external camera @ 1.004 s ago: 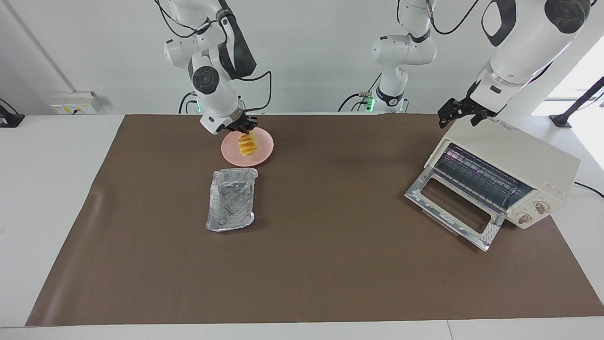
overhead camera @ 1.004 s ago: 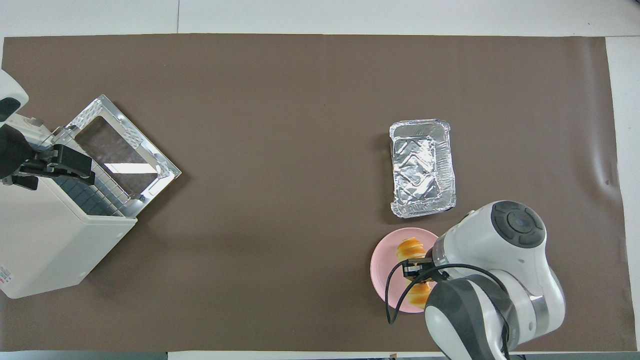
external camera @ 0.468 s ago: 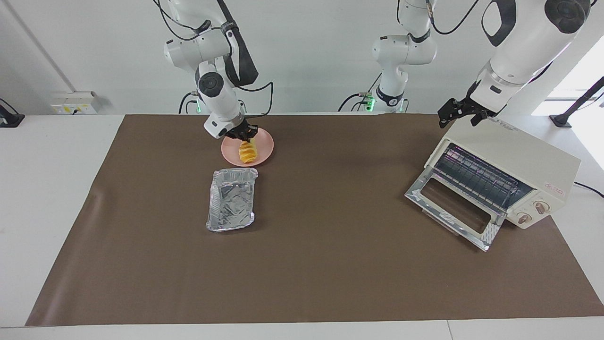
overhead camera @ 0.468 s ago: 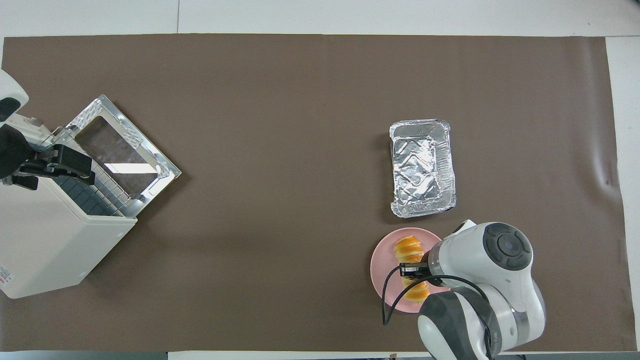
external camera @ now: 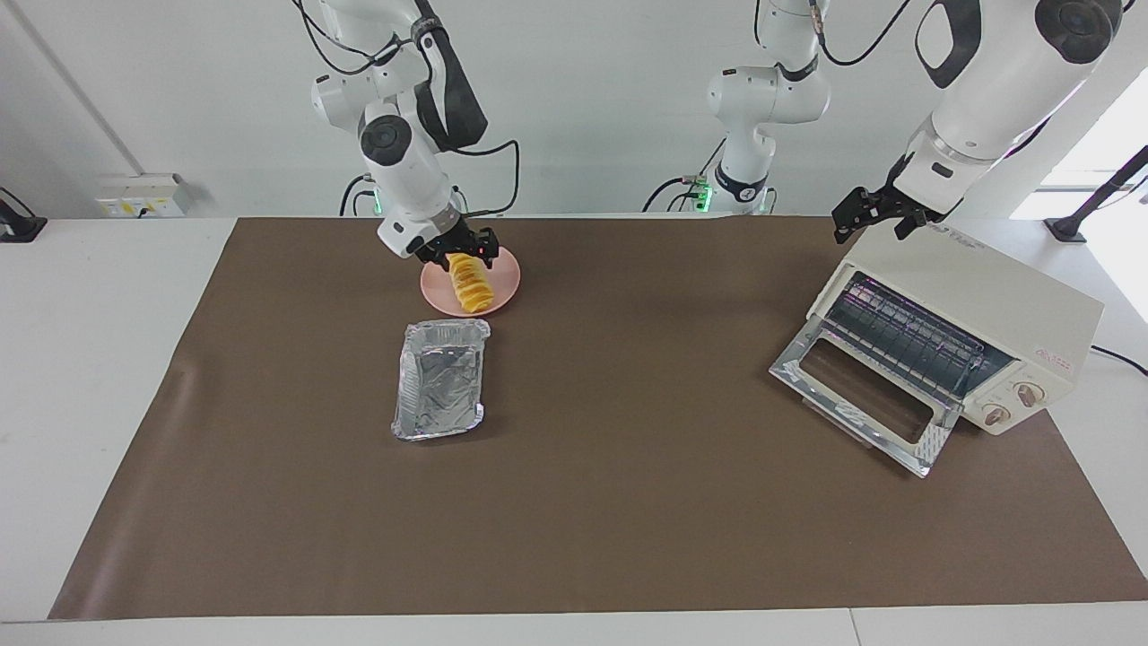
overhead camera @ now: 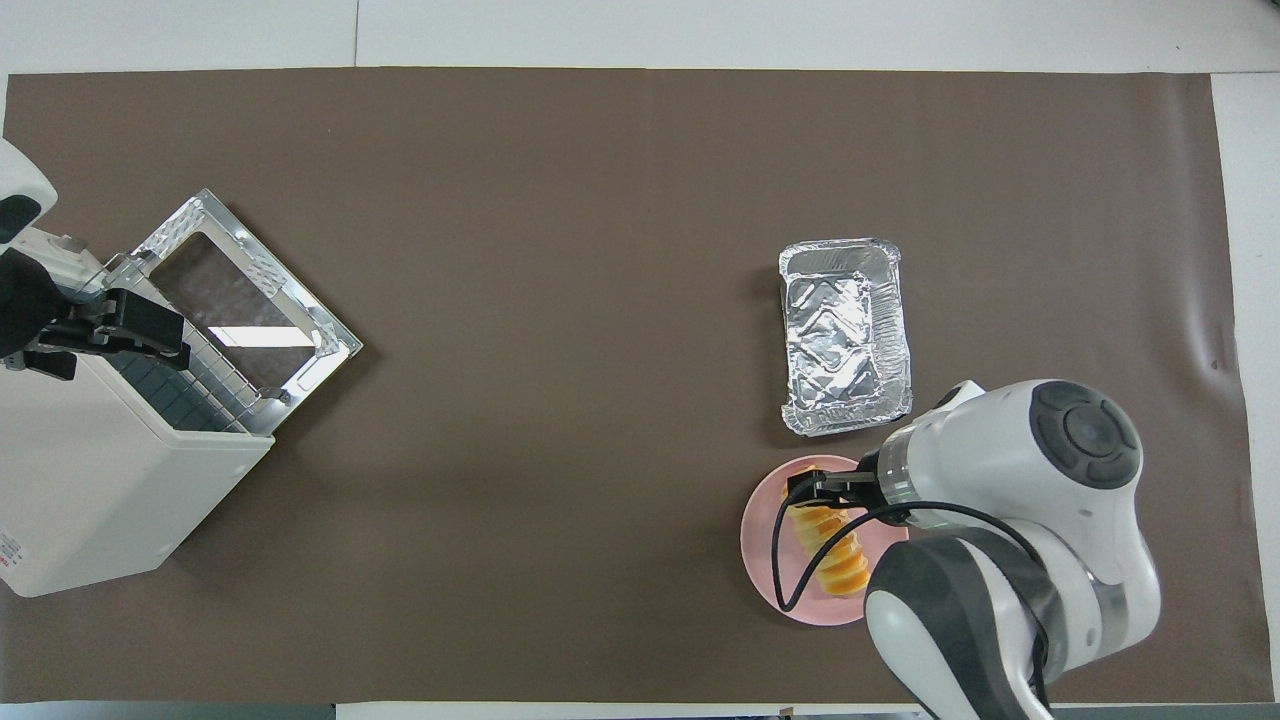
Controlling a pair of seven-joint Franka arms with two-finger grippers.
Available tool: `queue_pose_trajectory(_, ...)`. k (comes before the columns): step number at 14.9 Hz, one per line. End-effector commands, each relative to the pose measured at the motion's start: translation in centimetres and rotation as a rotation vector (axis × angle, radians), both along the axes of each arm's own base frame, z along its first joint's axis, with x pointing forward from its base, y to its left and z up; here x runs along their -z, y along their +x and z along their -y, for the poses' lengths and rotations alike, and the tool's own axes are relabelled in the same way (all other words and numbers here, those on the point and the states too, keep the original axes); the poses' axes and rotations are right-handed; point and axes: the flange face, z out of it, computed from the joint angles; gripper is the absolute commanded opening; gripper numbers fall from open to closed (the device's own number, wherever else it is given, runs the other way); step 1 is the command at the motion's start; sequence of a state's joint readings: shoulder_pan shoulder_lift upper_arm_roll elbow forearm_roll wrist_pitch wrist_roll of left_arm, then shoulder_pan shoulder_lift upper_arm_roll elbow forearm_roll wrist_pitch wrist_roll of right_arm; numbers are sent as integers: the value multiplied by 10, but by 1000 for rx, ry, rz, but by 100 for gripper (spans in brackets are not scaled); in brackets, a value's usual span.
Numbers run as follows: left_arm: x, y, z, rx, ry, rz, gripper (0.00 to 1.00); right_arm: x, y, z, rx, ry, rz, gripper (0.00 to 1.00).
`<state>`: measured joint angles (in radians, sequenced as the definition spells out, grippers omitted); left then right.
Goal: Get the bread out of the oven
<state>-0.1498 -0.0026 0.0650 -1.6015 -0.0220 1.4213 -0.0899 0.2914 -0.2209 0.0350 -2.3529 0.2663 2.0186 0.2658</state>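
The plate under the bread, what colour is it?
Pink. The plate shows best in the overhead view, with the bread lying on it.

One high camera faces the robots across the table [external camera: 574, 538]; another looks steeply down, both sharing the tabletop.

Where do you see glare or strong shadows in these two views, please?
Facing view: bright window light washes out the corner above the oven; its glass door shows reflections. Overhead view: the door glass carries a white glint, the foil tray shines, and the oven casts a soft shadow on the brown mat.
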Motion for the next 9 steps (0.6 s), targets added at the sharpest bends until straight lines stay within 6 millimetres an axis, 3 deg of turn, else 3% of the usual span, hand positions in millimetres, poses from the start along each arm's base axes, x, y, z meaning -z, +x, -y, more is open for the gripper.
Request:
queue_pose_trajectory(1,-3,-5,-1,10,10,21,100,-49,28,24,35,1,46,100)
queue_pose_trajectory(6,-3,-5,-1,11,10,19,100,-131,65,87,-83,-154,223,100)
queue_pose_trajectory(9,-3,-5,0,13,10,19,100,-178,71,126,-122,-165,204,100)
